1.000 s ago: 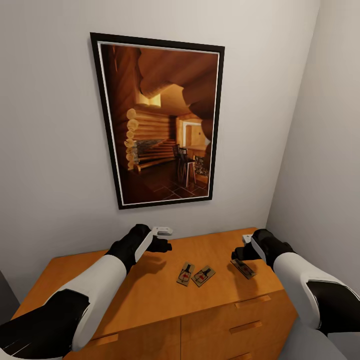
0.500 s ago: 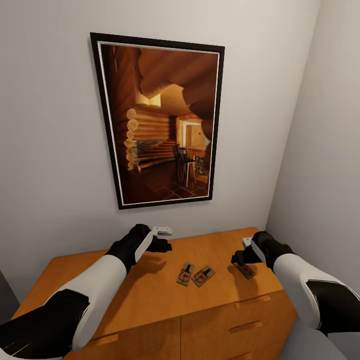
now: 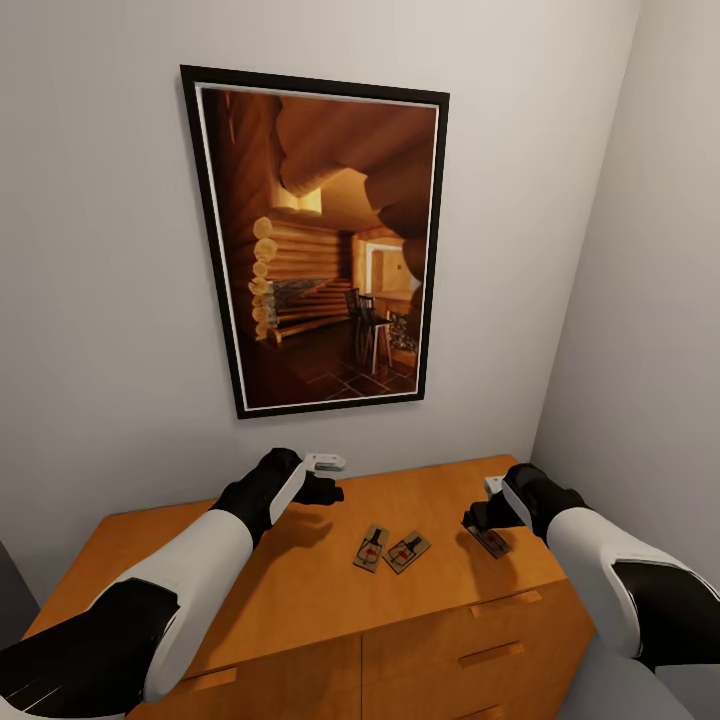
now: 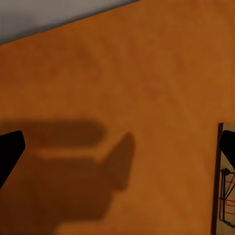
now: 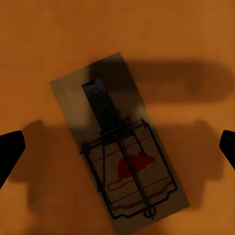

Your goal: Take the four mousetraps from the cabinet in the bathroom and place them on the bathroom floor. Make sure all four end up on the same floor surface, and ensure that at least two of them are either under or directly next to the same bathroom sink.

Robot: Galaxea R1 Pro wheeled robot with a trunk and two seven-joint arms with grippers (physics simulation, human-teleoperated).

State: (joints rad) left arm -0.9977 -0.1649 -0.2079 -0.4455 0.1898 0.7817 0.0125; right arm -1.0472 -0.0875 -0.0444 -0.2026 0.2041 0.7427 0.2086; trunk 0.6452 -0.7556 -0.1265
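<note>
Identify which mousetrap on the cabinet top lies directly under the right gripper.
It is the lone mousetrap near the cabinet's right end, under the open right gripper. The other two mousetraps lie side by side mid-top, apart from both grippers.

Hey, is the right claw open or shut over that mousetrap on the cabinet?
Open. In the right wrist view the right claw's fingertips sit far apart, with the mousetrap lying flat between them on the cabinet.

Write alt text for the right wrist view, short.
A mousetrap lies flat and at a slant on the orange-brown cabinet top, straight below the camera, its wooden board carrying a dark metal spring bar and a red mouse print. The right gripper is open, its two dark fingertips showing at opposite edges, well apart from the trap; their shadows fall across the wood.
</note>
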